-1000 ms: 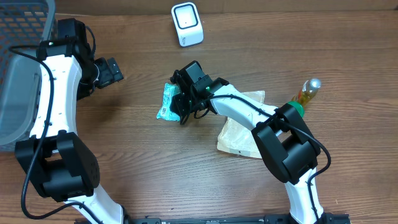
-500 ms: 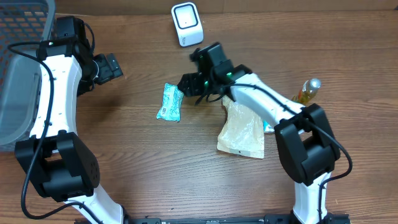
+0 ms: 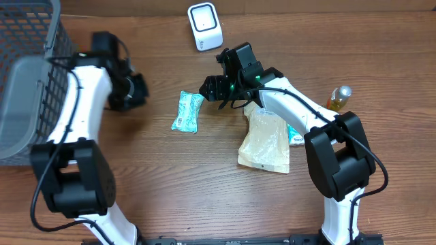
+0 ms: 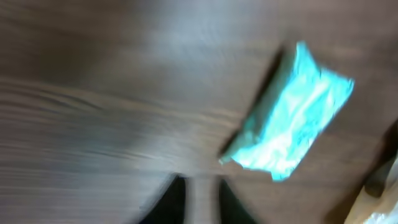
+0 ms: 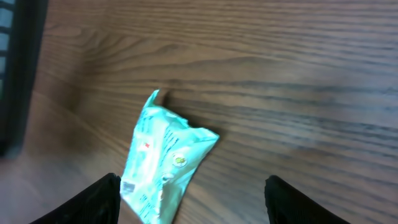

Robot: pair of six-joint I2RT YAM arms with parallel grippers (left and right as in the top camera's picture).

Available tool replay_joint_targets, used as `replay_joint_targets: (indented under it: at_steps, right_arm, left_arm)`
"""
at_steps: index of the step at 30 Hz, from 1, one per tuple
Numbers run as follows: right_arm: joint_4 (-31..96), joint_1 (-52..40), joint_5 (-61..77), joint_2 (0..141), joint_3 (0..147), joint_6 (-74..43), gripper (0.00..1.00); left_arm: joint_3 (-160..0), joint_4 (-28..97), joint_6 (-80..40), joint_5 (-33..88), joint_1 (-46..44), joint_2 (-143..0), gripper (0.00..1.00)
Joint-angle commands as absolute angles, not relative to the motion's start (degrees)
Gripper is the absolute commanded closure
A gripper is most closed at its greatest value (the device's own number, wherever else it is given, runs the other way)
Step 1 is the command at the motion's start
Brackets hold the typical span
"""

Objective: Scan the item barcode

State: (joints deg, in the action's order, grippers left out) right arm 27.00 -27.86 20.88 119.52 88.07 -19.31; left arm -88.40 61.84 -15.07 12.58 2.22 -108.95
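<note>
Evidently unscanned: the crinkled teal plastic packet (image 3: 187, 112) lies loose just ahead of the spread right tool (image 3: 211, 89); the blurred left tool (image 3: 136, 92) is nearly shut.

The teal packet (image 5: 165, 163) carries small print and a round mark, none of it legible.

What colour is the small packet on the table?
The packet is light teal; right wrist view shows it best.

Even, soft light; motion blur smears the left wrist view's teal packet (image 4: 292, 115); other views mostly sharp.
</note>
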Motion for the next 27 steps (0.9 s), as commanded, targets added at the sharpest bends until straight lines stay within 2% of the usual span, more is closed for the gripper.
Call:
replay_joint_targets:
  at_steps: [1, 2, 3, 5, 7, 14, 20, 27]
  right_arm:
    - [26.7, -28.0, 24.8, 119.1, 88.1, -19.3, 0.36]
    - [26.6, -28.0, 24.8, 119.1, 88.1, -19.3, 0.47]
    - [26.4, -28.0, 24.8, 119.1, 88.1, -19.3, 0.58]
    - [25.8, -28.0, 25.0, 119.1, 88.1, -19.4, 0.79]
    - [24.9, -28.1, 26.3, 119.1, 88.1, -19.4, 0.88]
    - [21.7, -28.6, 31.3, 120.4, 88.1, -19.8, 0.9]
    - [19.7, -30.3, 32.3, 123.9, 88.1, -19.8, 0.9]
    - [14.3, -32.0, 32.2, 129.2, 88.1, -19.8, 0.9]
  left_arm:
    - [-85.9, 61.4, -13.5, 14.5, -0.6, -109.2, 0.64]
    - [-85.9, 61.1, -13.8, 14.9, -1.1, -109.2, 0.86]
    - [-85.9, 60.6, -14.5, 15.5, -1.5, -109.2, 0.96]
    - [-85.9, 59.0, -14.6, 17.6, -2.7, -109.4, 0.96]
    - [-85.8, 57.9, -14.6, 17.4, -4.0, -109.6, 0.96]
    - [-85.8, 56.2, -14.6, 18.2, -6.5, -114.1, 0.96]
    - [-85.9, 53.6, -10.0, 25.6, -6.8, -120.8, 0.96]
    - [-85.9, 53.0, -9.1, 23.2, -6.4, -121.7, 0.96]
